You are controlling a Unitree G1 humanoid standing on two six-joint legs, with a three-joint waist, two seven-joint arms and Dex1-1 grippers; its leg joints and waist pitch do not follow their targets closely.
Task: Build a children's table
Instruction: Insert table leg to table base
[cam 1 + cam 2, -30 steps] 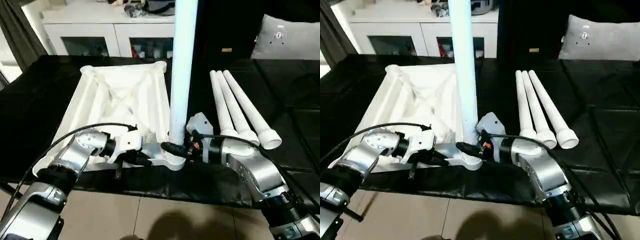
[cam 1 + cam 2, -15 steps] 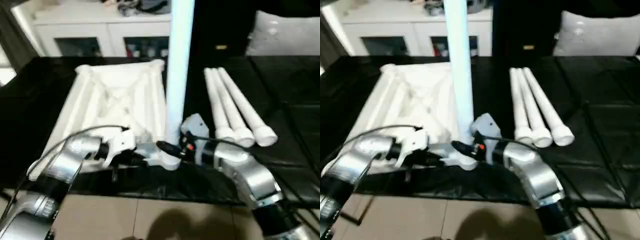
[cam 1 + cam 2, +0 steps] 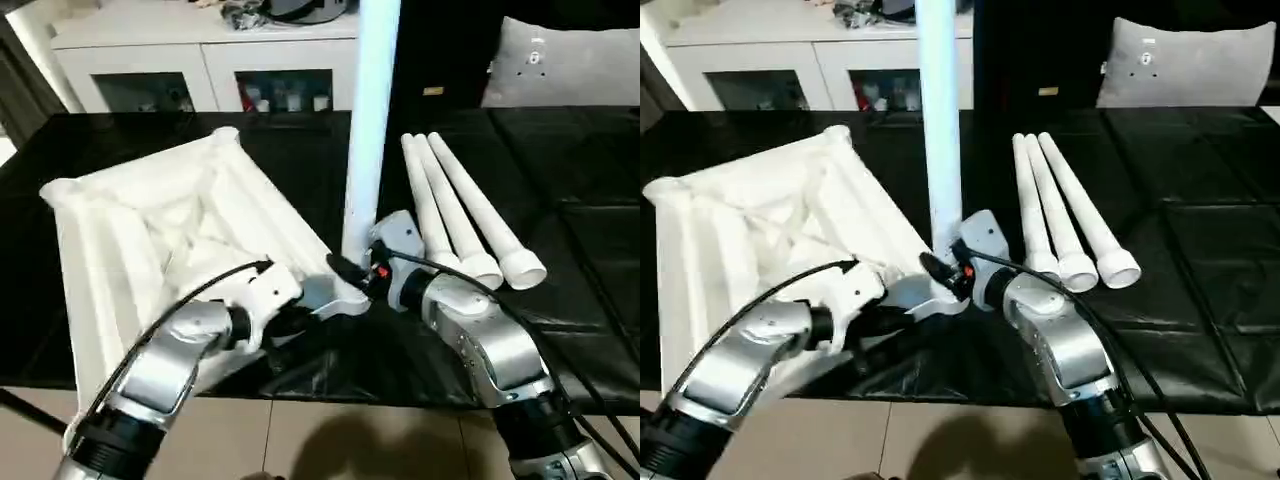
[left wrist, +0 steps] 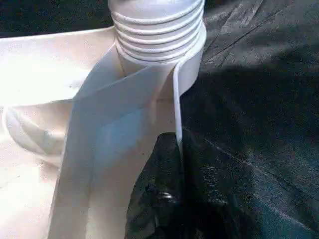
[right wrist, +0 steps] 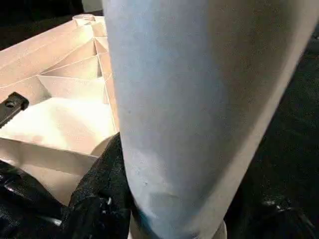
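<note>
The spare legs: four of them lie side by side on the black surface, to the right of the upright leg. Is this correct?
Not quite: three spare legs lie there, not four, as the left eye view shows. They do lie side by side on the black surface, right of the upright leg.

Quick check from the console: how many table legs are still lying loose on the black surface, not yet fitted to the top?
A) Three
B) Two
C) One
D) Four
A: three loose legs lie side by side on the black surface to the right of the table top, while a fourth leg stands upright at the top's near corner socket.
</note>
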